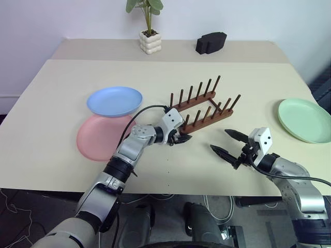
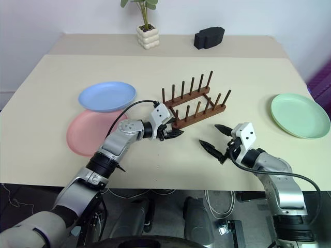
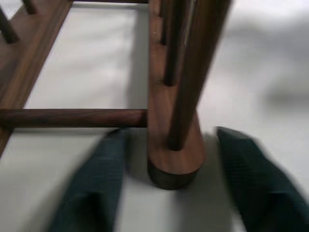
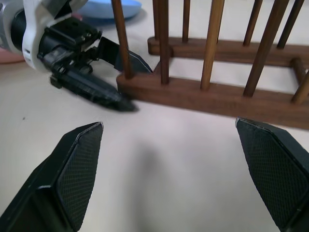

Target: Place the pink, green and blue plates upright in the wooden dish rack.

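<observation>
1. Left gripper (image 2: 172, 134) sits at the near end of the wooden dish rack (image 2: 194, 106), its two fingers straddling the rounded end of the nearer base rail (image 3: 174, 164); a gap shows on each side of the wood, so the jaws are partly open and not clamped.
2. Right gripper (image 2: 216, 138) hovers just in front of the rack with its fingers spread wide, holding nothing.
3. No plate is in the rack yet. The blue plate (image 1: 114, 101) lies flat, overlapping the far edge of the pink plate (image 1: 101, 137), both to the rack's left. The green plate (image 1: 304, 119) lies flat, well apart on the right.
4. The step in hand looks like steadying or repositioning the rack before loading.
5. Next, a firm hold on the rail seems needed, or a release so that the left arm can turn to the nearby blue plate.
</observation>
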Available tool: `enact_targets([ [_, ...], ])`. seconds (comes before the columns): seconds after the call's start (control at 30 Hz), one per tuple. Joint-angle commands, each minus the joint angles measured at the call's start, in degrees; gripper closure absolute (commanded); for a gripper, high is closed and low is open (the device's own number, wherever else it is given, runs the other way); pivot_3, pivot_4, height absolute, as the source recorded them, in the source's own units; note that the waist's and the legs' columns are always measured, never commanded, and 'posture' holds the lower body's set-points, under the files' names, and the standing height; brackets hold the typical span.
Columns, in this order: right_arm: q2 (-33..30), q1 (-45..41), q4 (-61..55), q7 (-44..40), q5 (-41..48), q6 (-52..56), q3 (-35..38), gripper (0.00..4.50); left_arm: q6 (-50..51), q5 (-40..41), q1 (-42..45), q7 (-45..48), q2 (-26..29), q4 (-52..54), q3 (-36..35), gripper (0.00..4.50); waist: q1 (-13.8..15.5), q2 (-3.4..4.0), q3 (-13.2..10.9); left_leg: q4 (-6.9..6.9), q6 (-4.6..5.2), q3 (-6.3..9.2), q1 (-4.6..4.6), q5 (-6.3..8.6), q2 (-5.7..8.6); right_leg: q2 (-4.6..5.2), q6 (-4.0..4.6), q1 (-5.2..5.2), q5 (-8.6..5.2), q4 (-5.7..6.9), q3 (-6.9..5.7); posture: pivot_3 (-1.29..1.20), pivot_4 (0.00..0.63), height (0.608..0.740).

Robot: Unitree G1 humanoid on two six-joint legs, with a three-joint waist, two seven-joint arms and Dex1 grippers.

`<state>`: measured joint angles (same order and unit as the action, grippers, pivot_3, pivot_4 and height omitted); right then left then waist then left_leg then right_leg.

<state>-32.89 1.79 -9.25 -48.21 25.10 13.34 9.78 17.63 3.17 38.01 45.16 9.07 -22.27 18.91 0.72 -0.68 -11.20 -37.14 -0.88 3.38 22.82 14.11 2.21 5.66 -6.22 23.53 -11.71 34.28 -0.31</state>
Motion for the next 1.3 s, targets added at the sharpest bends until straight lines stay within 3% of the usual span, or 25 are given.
enact_targets([
  [0.03,-2.1,0.9,-1.6,0.0,-0.7,0.3,1.1,0.00,-3.0,0.2,-1.2,3.1,1.0,2.1,0.6,3.64,0.0,0.01,0.0,-0.01,0.00,0.00,0.00,0.00,0.00,0.00,0.02,0.00,-0.01,0.00,0.00,0.00,0.150,0.736],
  [0.4,-8.3,6.3,-0.3,-3.6,-1.2,-0.1,5.2,0.00,-5.4,5.2,-5.2,17.8,5.8,11.3,1.3,3.70,0.0,0.03,0.0,-0.03,0.00,0.01,0.05,0.00,-0.05,0.01,0.17,0.00,-0.09,-0.02,0.00,0.00,0.150,0.736],
  [0.6,-9.3,8.8,-1.6,-3.9,-2.5,-0.1,4.7,0.00,-8.7,0.7,-3.0,15.6,6.9,6.3,1.8,3.70,0.0,0.03,0.0,-0.03,0.01,-0.01,0.01,0.00,-0.05,0.00,0.16,0.00,-0.09,0.00,0.01,0.00,0.150,0.736],
  [0.9,-9.4,10.0,-1.9,-4.2,-2.5,-0.3,5.4,0.00,-9.7,0.9,-2.5,15.8,7.5,4.0,0.7,3.70,0.0,0.03,0.0,-0.04,0.02,0.01,0.02,0.01,-0.06,0.00,0.15,0.00,-0.08,-0.01,0.01,0.00,0.150,0.736],
  [1.3,-10.8,11.8,-2.3,-6.0,-2.2,0.4,6.1,0.00,-11.8,1.5,-2.5,22.6,9.9,4.9,2.3,3.70,0.0,0.03,0.0,-0.04,0.02,0.00,0.02,0.01,-0.07,0.00,0.16,-0.02,-0.09,-0.02,0.01,0.00,0.150,0.736],
])
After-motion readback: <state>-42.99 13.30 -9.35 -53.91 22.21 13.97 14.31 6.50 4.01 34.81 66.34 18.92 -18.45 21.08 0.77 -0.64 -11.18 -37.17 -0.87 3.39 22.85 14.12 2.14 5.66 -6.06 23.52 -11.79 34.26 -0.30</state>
